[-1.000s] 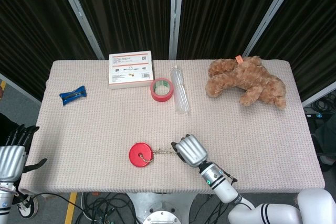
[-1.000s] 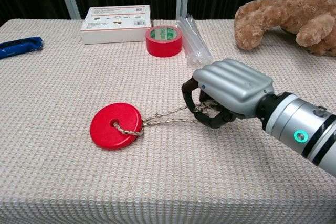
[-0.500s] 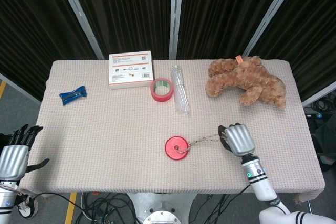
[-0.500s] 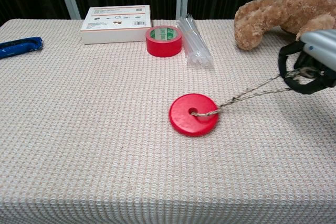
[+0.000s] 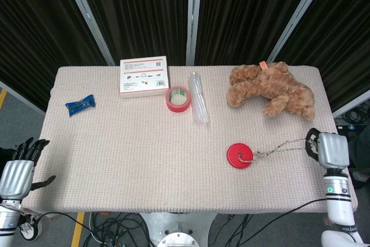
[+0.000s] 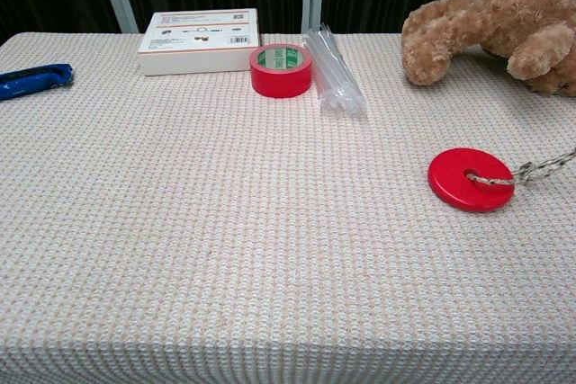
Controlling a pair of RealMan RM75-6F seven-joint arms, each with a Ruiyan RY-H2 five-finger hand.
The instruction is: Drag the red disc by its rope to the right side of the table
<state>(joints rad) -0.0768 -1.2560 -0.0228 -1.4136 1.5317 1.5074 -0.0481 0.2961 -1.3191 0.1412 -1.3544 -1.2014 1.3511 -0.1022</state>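
The red disc (image 5: 239, 156) lies flat on the bench (image 5: 115, 143), right of centre in the head view and below the teddy bear (image 5: 272, 89). Its rope (image 5: 280, 149) runs from the disc's hole rightward to the right hand (image 5: 326, 149) at the bench's right edge, whose fingers (image 5: 313, 143) are curled around the rope's end. In the chest view the rope is cut off at the right border and the hand is outside the frame. The left hand (image 5: 16, 169) hangs off the lower left, fingers spread, holding nothing.
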